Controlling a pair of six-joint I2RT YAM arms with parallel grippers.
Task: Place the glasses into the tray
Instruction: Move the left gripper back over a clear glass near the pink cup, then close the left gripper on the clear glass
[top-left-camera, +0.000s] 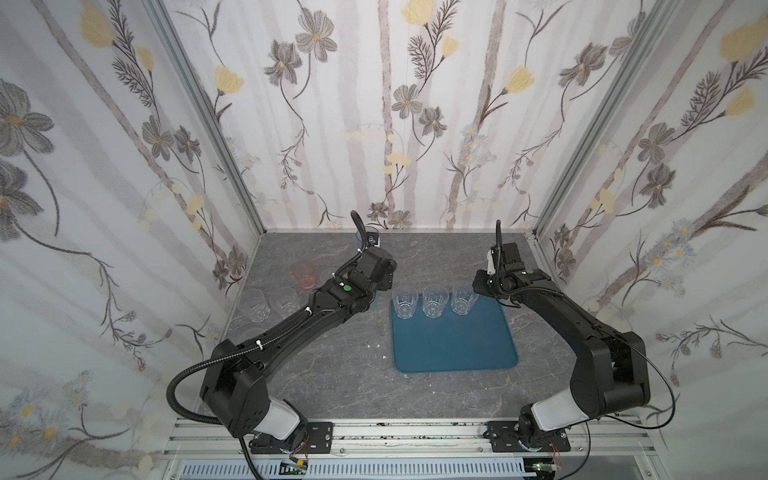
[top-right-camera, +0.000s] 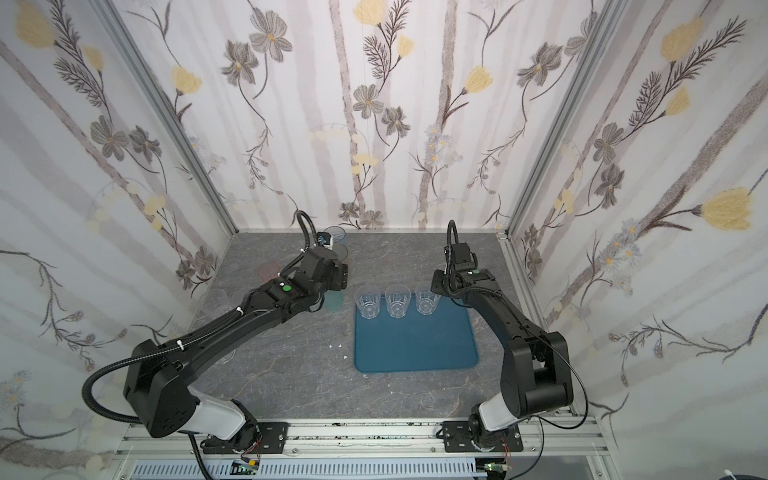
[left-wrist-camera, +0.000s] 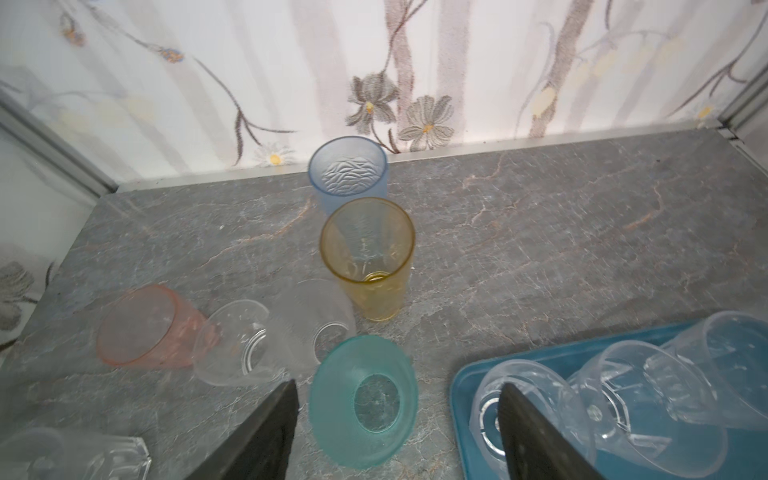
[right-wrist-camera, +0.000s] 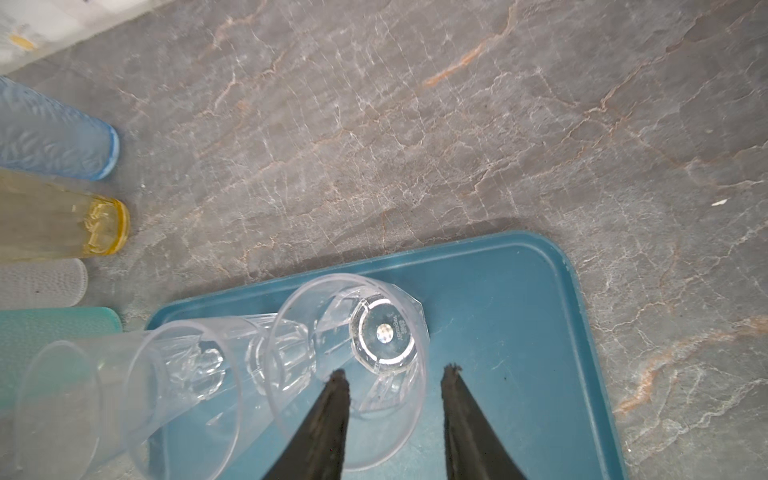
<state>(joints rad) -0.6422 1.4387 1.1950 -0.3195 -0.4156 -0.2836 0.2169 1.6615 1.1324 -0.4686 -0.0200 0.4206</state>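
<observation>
The blue tray (top-left-camera: 453, 345) (top-right-camera: 415, 345) lies right of the table's middle. Three clear faceted glasses (top-left-camera: 405, 303) (top-left-camera: 434, 301) (top-left-camera: 463, 299) stand in a row along its far edge. My right gripper (right-wrist-camera: 395, 370) hangs open over the rightmost glass (right-wrist-camera: 386, 332), one finger inside its rim and one outside, not pinching it. My left gripper (left-wrist-camera: 397, 384) is open wide above a teal glass (left-wrist-camera: 332, 399) just left of the tray (left-wrist-camera: 459, 399), with both fingers clear of it.
Beyond the teal glass stand an amber glass (left-wrist-camera: 368, 257) and a blue glass (left-wrist-camera: 349, 174) near the back wall. Pink (left-wrist-camera: 141, 328), clear (left-wrist-camera: 232, 345) and frosted (left-wrist-camera: 320, 316) glasses cluster to the left. Another clear glass (top-left-camera: 255, 305) stands by the left wall.
</observation>
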